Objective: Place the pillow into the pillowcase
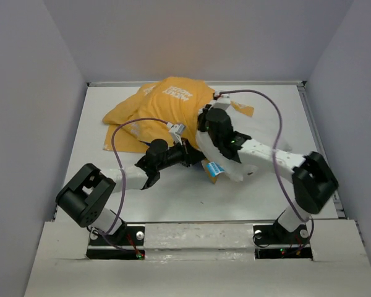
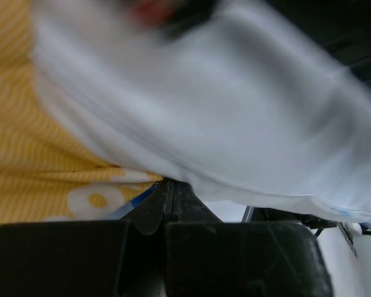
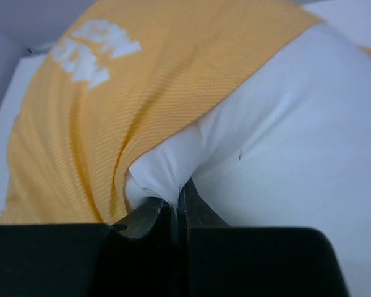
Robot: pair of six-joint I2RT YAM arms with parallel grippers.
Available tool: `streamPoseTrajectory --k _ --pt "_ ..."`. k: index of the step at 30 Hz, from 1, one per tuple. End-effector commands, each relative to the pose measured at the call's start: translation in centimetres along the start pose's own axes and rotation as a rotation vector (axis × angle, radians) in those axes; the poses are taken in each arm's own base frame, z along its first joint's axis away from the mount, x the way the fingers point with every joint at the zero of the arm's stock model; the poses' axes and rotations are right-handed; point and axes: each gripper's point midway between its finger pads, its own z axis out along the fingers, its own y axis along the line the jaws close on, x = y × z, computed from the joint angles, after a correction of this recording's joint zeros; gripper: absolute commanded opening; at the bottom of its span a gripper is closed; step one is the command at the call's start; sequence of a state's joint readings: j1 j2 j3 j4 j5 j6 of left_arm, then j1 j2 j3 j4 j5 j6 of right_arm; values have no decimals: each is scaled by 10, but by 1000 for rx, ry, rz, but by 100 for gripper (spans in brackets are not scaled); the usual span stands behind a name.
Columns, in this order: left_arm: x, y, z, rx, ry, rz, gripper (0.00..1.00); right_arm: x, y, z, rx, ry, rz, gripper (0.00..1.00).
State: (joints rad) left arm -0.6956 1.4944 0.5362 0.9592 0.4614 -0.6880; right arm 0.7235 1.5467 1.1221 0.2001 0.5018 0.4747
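Observation:
The orange-yellow pillowcase lies bunched at the back middle of the table. The white pillow sticks out of its right side, with the blue-and-white tag at the near corner. My right gripper is shut on a fold of the pillow at the pillowcase's edge; in the right wrist view white cloth is pinched between the closed jaws. My left gripper is shut at the pillowcase hem, just under the blurred pillow; its tips are partly hidden.
The white table has grey walls on the left, back and right. Purple cables arch over both arms. The two arms come close together over the pillow in the middle.

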Motion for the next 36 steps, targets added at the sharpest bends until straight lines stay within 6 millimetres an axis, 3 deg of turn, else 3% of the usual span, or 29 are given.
streamPoseTrajectory --k 1,2,4,5,8,9,10,11,12,13,14,15,16,17,18,20,22,23,24,26,27,29,30,31,32,33,34,35,36 --pt "1 -82 -17 235 41 44 0 14 42 55 -71 -122 125 0" --pt "-6 -101 -30 292 7 60 0 32 43 65 -104 -82 152 0" --pt "-1 -111 -47 333 -6 18 0 37 42 79 -114 -68 169 0" --pt "-10 -125 -56 374 -39 30 0 46 47 87 -133 -50 169 0" --pt "-13 -137 -68 417 -46 27 0 64 52 89 -161 18 160 0" --pt "-11 -134 -70 400 -36 26 0 63 52 79 -181 36 152 0" --pt "-1 -109 -69 302 5 18 0 67 50 69 -187 74 133 32" --pt "-11 -101 -77 237 -44 37 32 54 52 48 -228 87 95 53" --pt "-12 -83 -81 148 -51 42 54 67 47 45 -221 140 60 69" --pt "-18 -50 -93 -28 -77 44 71 62 37 21 -210 184 10 83" --pt "-21 -45 -99 -65 -74 44 98 56 34 9 -210 198 6 85" --pt "-31 -37 -105 -128 -108 52 99 43 31 -15 -236 213 -30 86" --pt "-50 -38 -112 -191 -141 82 99 39 27 -26 -254 228 -62 86" --pt "-58 -47 -114 -189 -144 84 99 33 24 -35 -251 235 -64 86" --pt "-87 -68 -117 -178 -209 130 99 27 20 -53 -282 268 -97 86" --pt "-110 -78 -118 -206 -243 152 99 24 1 -61 -276 309 -103 85" --pt "-136 -81 -105 -250 -252 200 99 14 -34 -59 -251 315 -80 85" --pt "-166 -87 -104 -293 -311 240 99 8 -65 -52 -184 326 -78 86" --pt "-158 -67 -91 -341 -270 223 99 3 -65 -48 -182 315 -101 88" --pt "-182 -43 -59 -455 -223 294 99 -1 -97 -37 -73 333 -163 99" --pt "-194 -21 -55 -575 -230 316 99 4 -109 -23 -40 365 -196 100" --pt "-217 1 -25 -651 -178 398 99 37 -100 -8 -208 500 -171 100" --pt "-223 9 -15 -670 -159 423 99 37 -100 -8 -210 501 -170 97" --pt "-228 12 -3 -664 -138 454 99 67 -85 -4 -338 596 -138 79" --pt "-233 27 15 -684 -74 502 99 79 -75 -7 -413 642 -108 23" --pt "-236 38 21 -722 -42 531 97 88 -57 -15 -473 678 -65 2" --pt "-243 33 24 -724 -10 563 97 95 -46 -27 -504 650 -80 0" --pt "-234 53 32 -758 61 604 96 106 -22 -46 -528 658 -104 0" --pt "-235 58 31 -782 74 630 96 104 -20 -50 -470 618 -117 0"
